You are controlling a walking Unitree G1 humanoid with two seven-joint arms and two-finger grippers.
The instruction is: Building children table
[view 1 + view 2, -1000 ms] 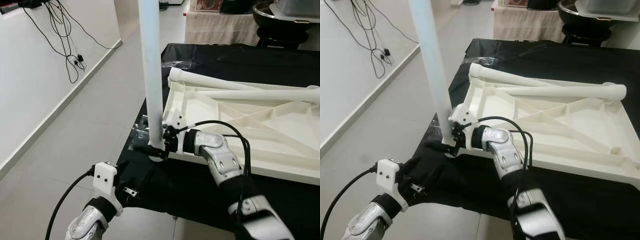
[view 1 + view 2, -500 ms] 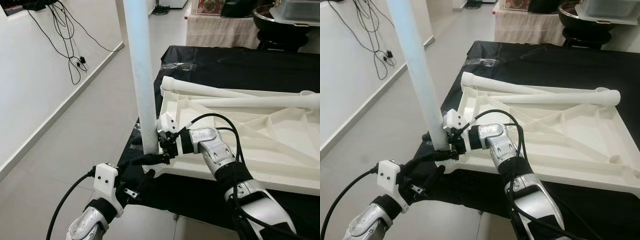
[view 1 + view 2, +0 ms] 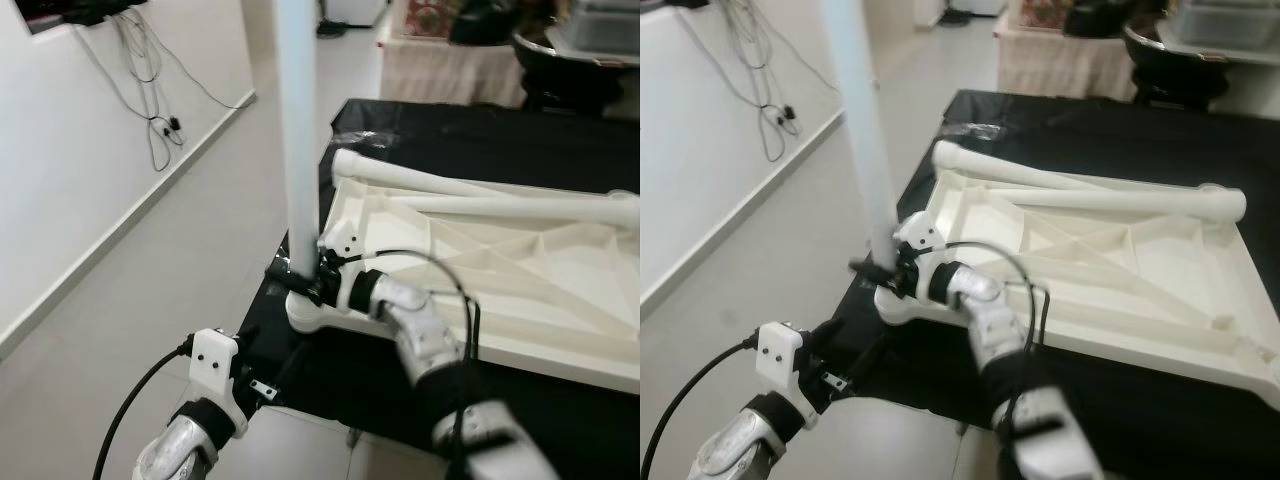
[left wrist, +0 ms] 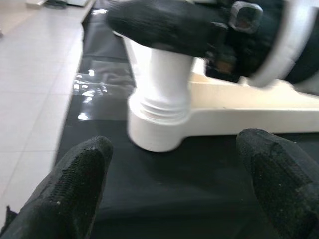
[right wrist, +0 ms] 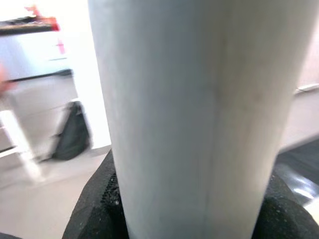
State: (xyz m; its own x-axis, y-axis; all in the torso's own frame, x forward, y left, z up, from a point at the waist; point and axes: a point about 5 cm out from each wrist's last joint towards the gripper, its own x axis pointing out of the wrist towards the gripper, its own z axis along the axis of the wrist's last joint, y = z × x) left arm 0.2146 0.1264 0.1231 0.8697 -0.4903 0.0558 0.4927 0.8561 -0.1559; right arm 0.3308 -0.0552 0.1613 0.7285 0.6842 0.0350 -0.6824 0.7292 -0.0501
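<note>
My right gripper (image 3: 312,284) is clamped on the upright table leg (image 3: 298,150), low down, just above where it enters the corner socket (image 3: 305,312) of the overturned white tabletop (image 3: 480,270). In the right wrist view the leg sits tight between my black fingers (image 5: 97,211). The left wrist view shows the leg's threaded foot (image 4: 160,107) seated in the socket, threads partly showing, so I judge it is not fully screwed home.

My left gripper (image 4: 174,179) hangs spread wide, holding nothing, low beside the table edge and just short of that socket.

The tabletop lies upside down on a black cloth (image 3: 450,140), with two loose legs (image 3: 470,195) lying across its far side.

Risks, as I judge them:
- Leg is long and tall; gripped this low, any tilt could cross-thread it or lever it out of the socket.
- The socket corner sits right at the table edge; a sideways push could slide the tabletop on the cloth, or drag it off.
- If I let go before the threads bite, the leg could topple toward the floor.
- My cable (image 3: 440,262) loops near the work and could snag.

Writing: none readable. Blurred packaging on the far table (image 3: 430,20) cannot be made out.
</note>
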